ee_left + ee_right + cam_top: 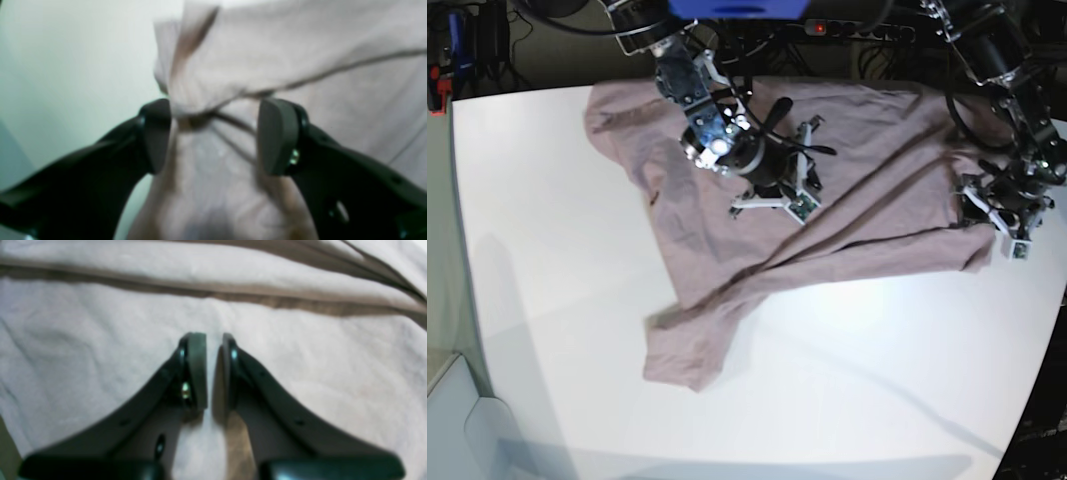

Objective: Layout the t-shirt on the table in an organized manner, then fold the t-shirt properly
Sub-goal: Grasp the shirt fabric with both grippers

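The mauve-pink t-shirt [877, 215] lies rumpled across the far half of the white table [827, 390], with one sleeve trailing toward the front [687, 345]. My left gripper [999, 215] is at the shirt's right edge. In the left wrist view its jaws [215, 116] stand apart above the t-shirt [300, 50], touching none of it. My right gripper [772, 192] is over the middle of the shirt. Its pads [197, 370] are nearly together with a narrow slit, tips above flat t-shirt [100, 340], and no fold shows between them.
Dark cables and a power strip [867, 30] run behind the table's far edge. A red and blue item [442, 70] sits at the far left. The table's curved edge [1037, 400] passes close to my left gripper.
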`<action>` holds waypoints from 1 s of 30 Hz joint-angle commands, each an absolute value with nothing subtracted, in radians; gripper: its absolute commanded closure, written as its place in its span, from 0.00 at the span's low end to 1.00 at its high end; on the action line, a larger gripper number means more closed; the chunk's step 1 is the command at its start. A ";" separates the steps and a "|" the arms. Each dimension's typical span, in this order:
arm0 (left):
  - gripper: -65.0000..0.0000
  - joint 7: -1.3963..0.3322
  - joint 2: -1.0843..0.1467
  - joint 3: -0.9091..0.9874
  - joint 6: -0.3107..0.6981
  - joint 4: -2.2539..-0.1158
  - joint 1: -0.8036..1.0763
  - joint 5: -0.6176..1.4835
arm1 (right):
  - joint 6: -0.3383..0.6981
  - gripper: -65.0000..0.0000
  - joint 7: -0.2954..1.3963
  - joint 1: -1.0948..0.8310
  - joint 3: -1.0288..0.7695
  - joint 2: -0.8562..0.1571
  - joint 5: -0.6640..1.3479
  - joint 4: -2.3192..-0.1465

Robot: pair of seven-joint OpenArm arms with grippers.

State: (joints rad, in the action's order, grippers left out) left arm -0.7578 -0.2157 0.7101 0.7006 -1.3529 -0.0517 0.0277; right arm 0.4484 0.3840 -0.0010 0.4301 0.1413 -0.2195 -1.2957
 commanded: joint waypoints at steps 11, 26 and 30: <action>0.38 -0.734 -0.231 0.734 0.698 -1.346 -0.091 0.041 | 0.447 0.89 0.378 0.007 0.432 0.150 -0.213 -1.308; 0.65 -0.733 -0.232 0.737 0.698 -1.291 -0.120 0.047 | 0.447 0.89 0.378 0.007 0.432 0.134 -0.213 -1.308; 0.65 -0.733 -0.231 0.736 0.698 -1.291 -0.133 0.041 | 0.447 0.89 0.378 0.007 0.432 0.134 -0.213 -1.308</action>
